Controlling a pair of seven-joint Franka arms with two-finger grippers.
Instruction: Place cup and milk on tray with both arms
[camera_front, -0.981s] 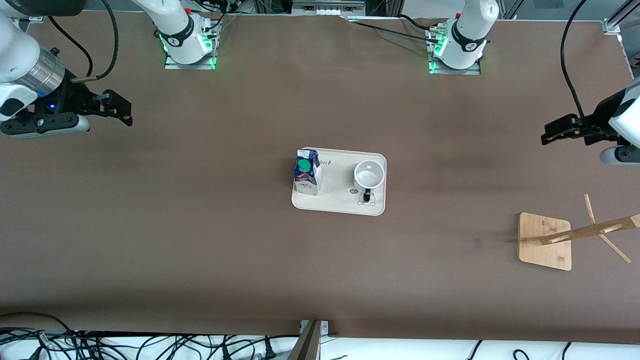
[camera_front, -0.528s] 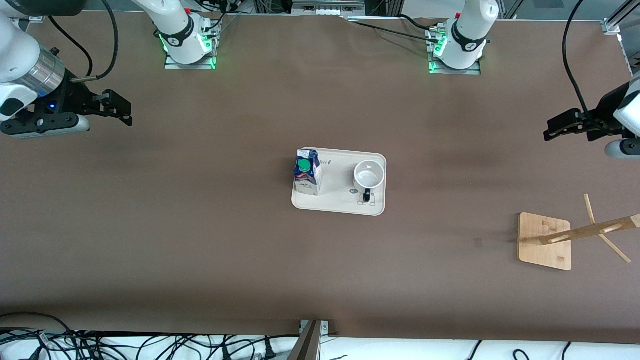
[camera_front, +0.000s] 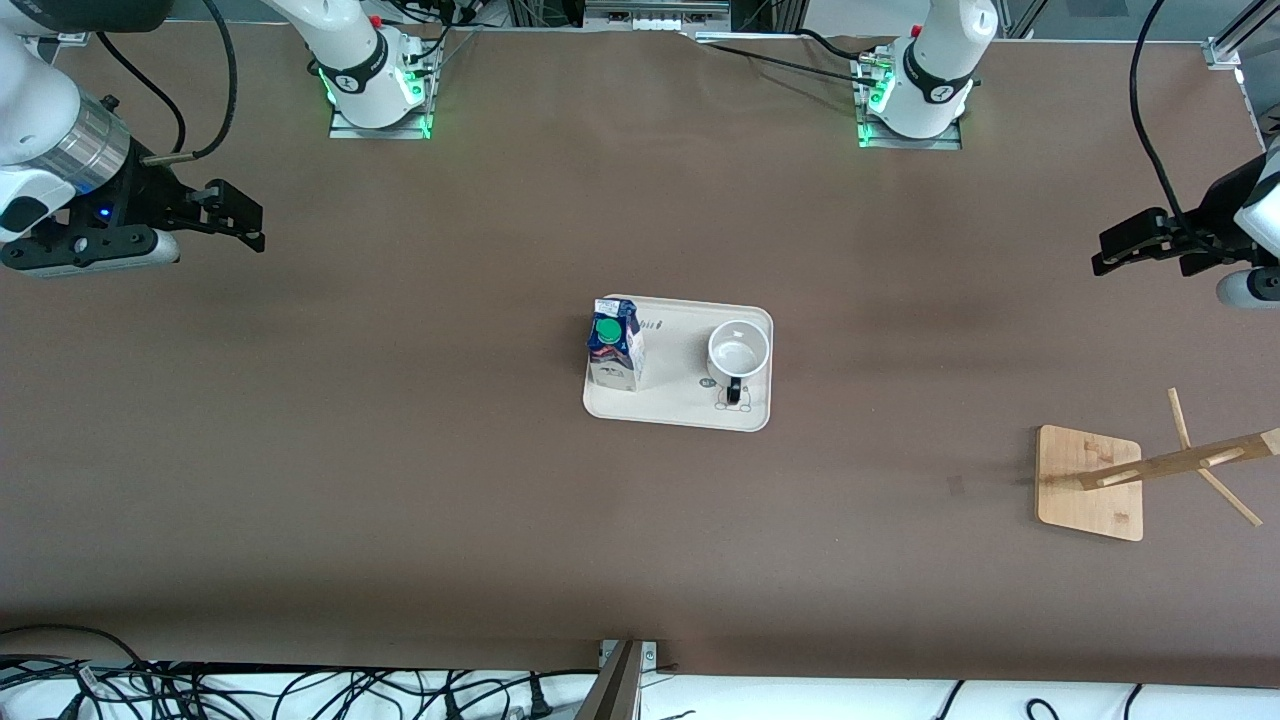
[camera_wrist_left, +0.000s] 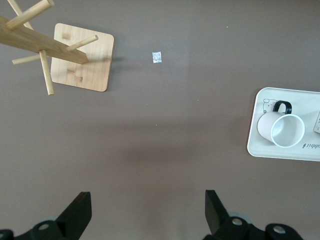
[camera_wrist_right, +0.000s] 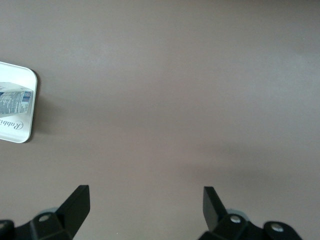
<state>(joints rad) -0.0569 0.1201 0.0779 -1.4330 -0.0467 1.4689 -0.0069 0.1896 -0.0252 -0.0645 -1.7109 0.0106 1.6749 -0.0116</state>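
Observation:
The cream tray (camera_front: 675, 410) lies at the table's middle. The white cup (camera_front: 738, 352) with a black handle stands upright on the tray's end toward the left arm. The blue milk carton (camera_front: 614, 345) with a green cap stands on the tray's end toward the right arm. The left gripper (camera_front: 1115, 250) is open and empty, up over bare table at the left arm's end. The right gripper (camera_front: 240, 215) is open and empty over bare table at the right arm's end. The left wrist view shows the cup (camera_wrist_left: 282, 129) on the tray (camera_wrist_left: 255, 145). The right wrist view shows a tray corner (camera_wrist_right: 25, 132) and the carton (camera_wrist_right: 16, 101).
A wooden mug rack with a square base (camera_front: 1090, 483) and pegged post stands near the left arm's end, nearer the front camera than the left gripper; it shows in the left wrist view (camera_wrist_left: 80, 57). Cables lie along the table's front edge.
The left gripper has drawn back toward the left arm's end of the table and slightly toward the bases. The right arm, cup, carton and tray have not moved.

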